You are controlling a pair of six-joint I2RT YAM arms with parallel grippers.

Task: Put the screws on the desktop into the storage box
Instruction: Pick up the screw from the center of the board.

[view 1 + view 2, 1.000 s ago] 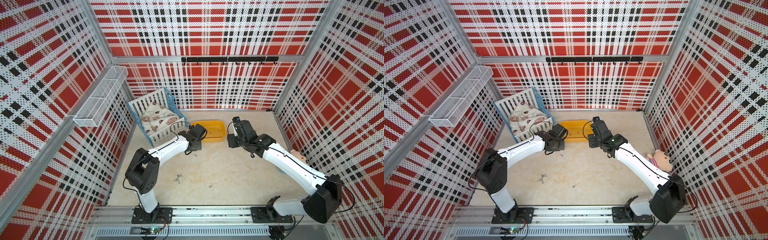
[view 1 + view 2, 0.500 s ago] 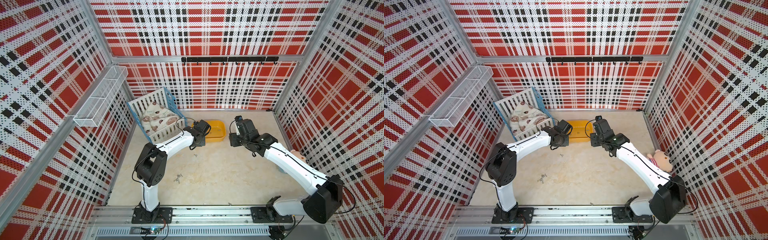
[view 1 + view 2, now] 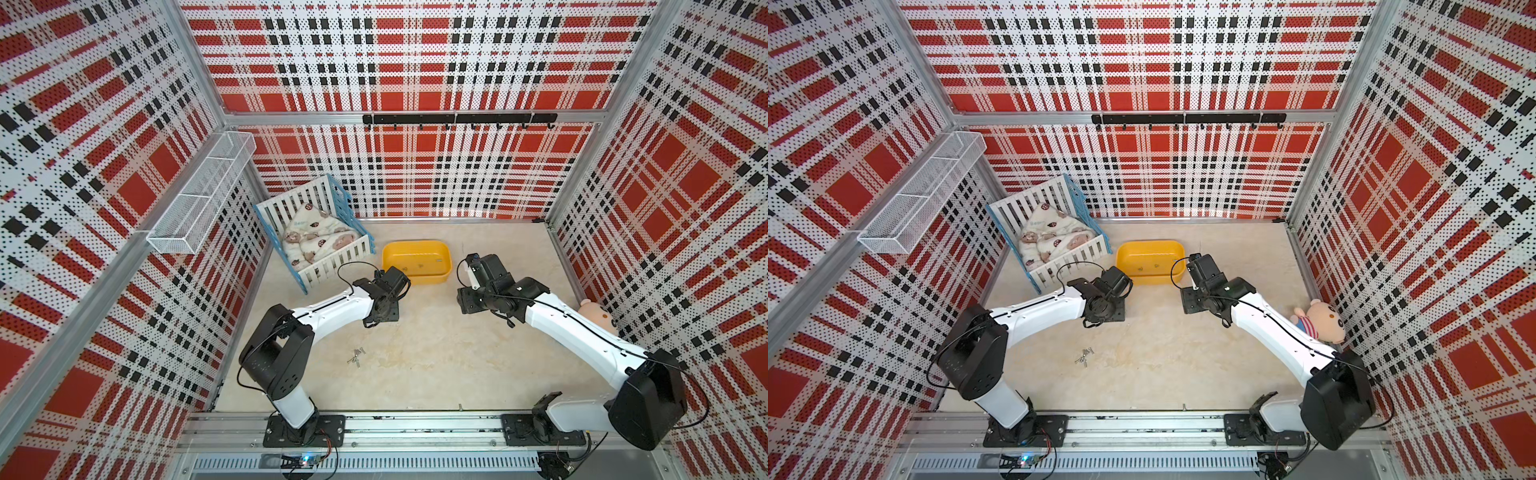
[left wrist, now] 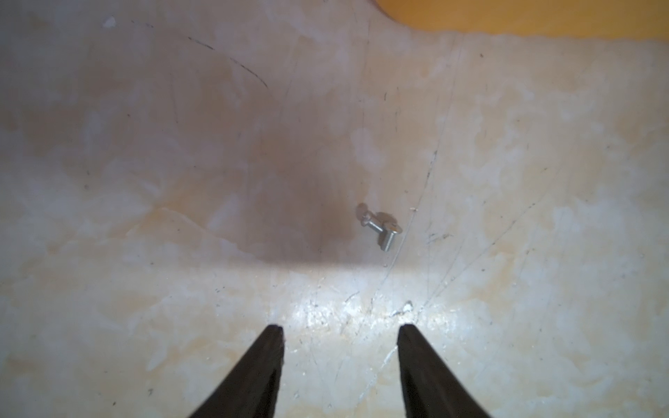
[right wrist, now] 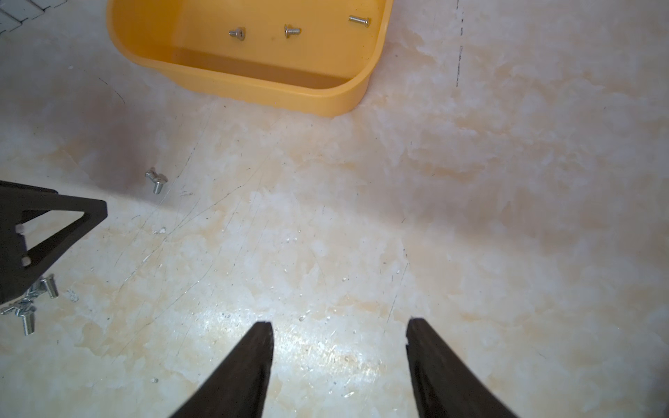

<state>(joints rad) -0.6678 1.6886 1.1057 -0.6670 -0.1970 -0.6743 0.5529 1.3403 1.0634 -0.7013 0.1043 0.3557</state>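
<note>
Left gripper [image 4: 340,327] and right gripper [image 5: 340,324] hang released, both empty.
Screws [image 4: 380,228] lie on the desktop [image 4: 506,217] near the yellow box [image 5: 253,87].

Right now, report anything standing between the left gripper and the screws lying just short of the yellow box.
Nothing visible does. Only bare desktop separates the open left gripper from those screws; the storage box lies beyond them.
</note>
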